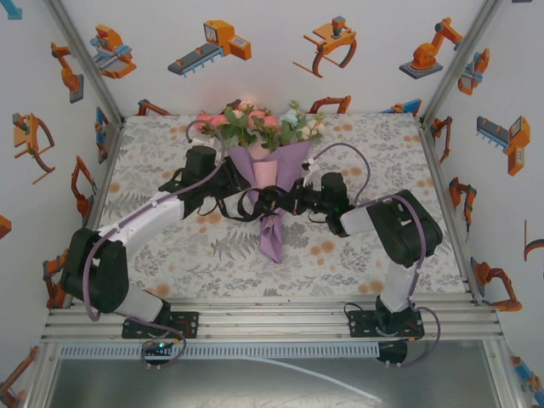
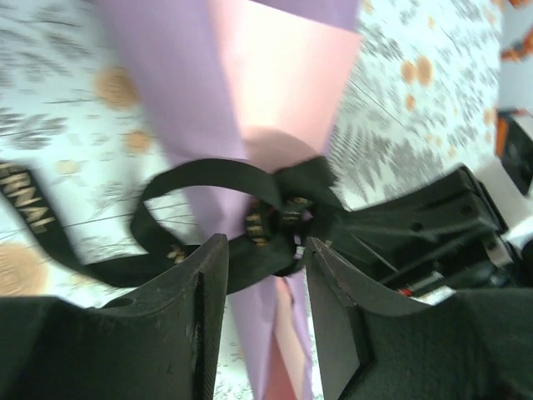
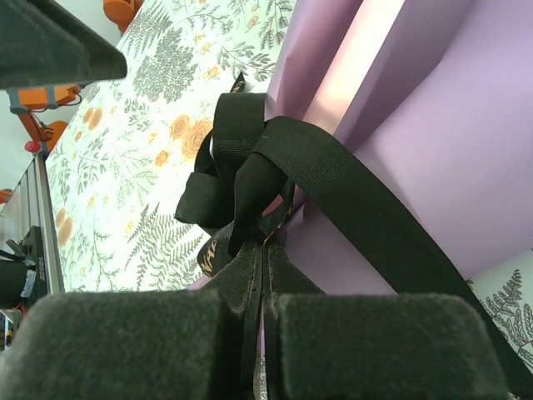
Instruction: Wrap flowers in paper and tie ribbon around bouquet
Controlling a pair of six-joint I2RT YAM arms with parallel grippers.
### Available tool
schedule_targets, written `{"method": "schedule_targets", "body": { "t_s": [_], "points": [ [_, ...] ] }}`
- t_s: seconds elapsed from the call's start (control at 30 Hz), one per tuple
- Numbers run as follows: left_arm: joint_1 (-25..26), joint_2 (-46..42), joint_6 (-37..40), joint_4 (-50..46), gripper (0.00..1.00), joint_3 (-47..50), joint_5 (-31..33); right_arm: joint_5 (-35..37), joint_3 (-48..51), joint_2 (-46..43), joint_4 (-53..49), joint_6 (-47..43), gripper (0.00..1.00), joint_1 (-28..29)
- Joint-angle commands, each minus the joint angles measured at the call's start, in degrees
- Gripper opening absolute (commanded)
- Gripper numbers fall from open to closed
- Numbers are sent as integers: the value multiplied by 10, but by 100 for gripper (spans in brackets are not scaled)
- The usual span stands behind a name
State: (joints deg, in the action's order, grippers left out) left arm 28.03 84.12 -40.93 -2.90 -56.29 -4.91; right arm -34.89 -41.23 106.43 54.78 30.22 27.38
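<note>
The bouquet lies mid-table with its flowers (image 1: 255, 121) pointing to the far wall, in a cone of lilac paper (image 1: 272, 240) with a pink inner fold (image 2: 283, 75). The black ribbon (image 1: 252, 206) circles the cone's narrow waist and is knotted into loops (image 3: 237, 158). My left gripper (image 2: 265, 246) is open, its fingers raised well above the table, by the cone's left edge. My right gripper (image 3: 265, 287) is shut on ribbon strands just below the knot, on the cone's right side (image 1: 291, 201).
A leaf-and-flower patterned cloth (image 1: 170, 246) covers the table. Panels with robot pictures wall in the left, back and right sides. An aluminium rail (image 1: 272, 319) runs along the near edge by both arm bases. The right arm's elbow (image 1: 404, 225) bulks at the right.
</note>
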Motion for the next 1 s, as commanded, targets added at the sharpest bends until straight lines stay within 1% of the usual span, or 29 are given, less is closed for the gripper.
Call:
{"method": "schedule_targets", "body": {
  "t_s": [0.0, 0.1, 0.17, 0.2, 0.37, 0.5, 0.57, 0.6, 0.67, 0.7, 0.77, 0.83, 0.9, 0.97],
  "points": [
    [-24, 16, 1, -66, 44, 23, 26, 5, -7, -2, 22, -1, 0, -2],
    [-28, 52, 72, -13, 43, 23, -63, 2, -10, -4, 18, -2, 0, -2],
    [-27, 89, 103, -18, 43, 0, -80, -1, -11, -4, 16, -1, 0, -2],
    [-27, 109, 118, -26, 43, -15, -82, -3, -12, -5, 14, -1, 0, -2],
    [-24, 173, 160, -29, 48, -50, -39, -3, -12, -10, 8, -2, 0, -2],
    [-23, 205, 171, -9, 50, -60, -70, -6, -15, -10, 4, -1, 0, -2],
    [-22, 220, 165, -4, 48, -63, -77, -5, -17, -8, 3, 0, 0, -2],
    [-23, 227, 163, -8, 46, -68, -77, -3, -17, -8, 2, 0, 0, -2],
    [-24, 234, 156, -11, 31, -72, -76, 8, -13, -12, -2, -4, 0, -2],
    [-24, 234, 154, -20, 23, -75, -68, 22, -7, -19, -5, -8, 0, -2],
    [-28, 217, 148, -40, 2, -74, -31, 70, 14, -50, -34, -27, 0, -3],
    [-42, 193, 142, -51, 0, -64, -11, 105, 31, -80, -76, -54, 0, -4],
    [-55, 173, 142, -49, 0, -54, -11, 113, 43, -100, -109, -73, 0, -5],
    [-62, 158, 145, -57, 0, -46, 8, 123, 55, -112, -131, -75, 0, -9]
  ]
}}
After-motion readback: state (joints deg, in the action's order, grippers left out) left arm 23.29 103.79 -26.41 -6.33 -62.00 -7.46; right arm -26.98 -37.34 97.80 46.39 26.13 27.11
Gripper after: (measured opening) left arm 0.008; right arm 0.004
